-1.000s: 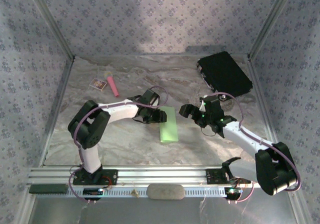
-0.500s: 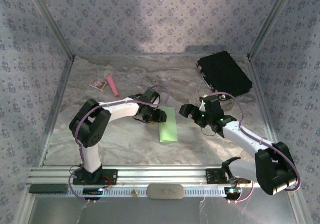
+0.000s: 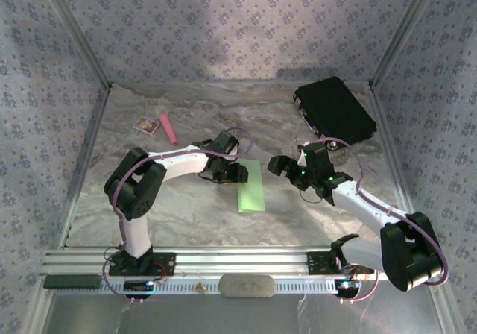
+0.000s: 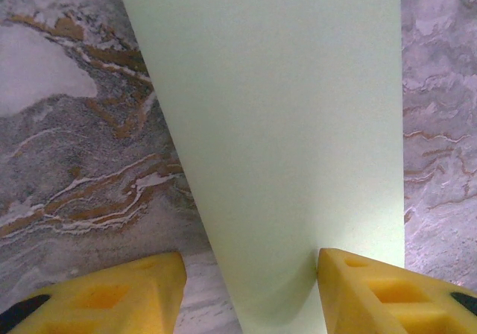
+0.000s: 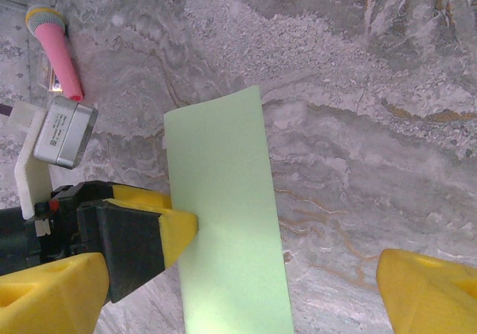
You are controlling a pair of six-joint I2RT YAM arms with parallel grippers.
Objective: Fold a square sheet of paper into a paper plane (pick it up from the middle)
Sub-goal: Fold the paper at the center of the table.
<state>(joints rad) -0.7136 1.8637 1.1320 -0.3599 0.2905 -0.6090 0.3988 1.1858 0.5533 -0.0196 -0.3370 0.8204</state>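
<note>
- The square sheet of paper [image 3: 251, 186] lies at the middle of the surface [image 3: 186, 215], folded into a narrow lime-green strip that runs near to far between the two arms.
- The left fingers [image 4: 358, 289] stand apart at the strip's left long edge. One yellow tip touches the paper and the other is clear of it on bare marble, so nothing is pinched.
- The right fingers [image 5: 425, 289] are spread wide above the strip's right side and hold nothing.
- The paper is judged very light and thin. It would bend at a touch, slide easily on the smooth marble and keep any stray crease.
- Lying flat, it offers no edge to get under. The sensible hold is at the middle of a long edge, one finger easing below the layers and the other pressing from above.
- The second set of fingers should pin the strip so that it does not skate away.
- A hard squeeze or a grip near a corner risks crumpling it or skewing the fold.
- Against the earlier top view little differs. The strip sits in almost the same spot, its near end perhaps a touch further left.
- The left arm's elbow has moved slightly right.
- The right arm looks unchanged.
</note>
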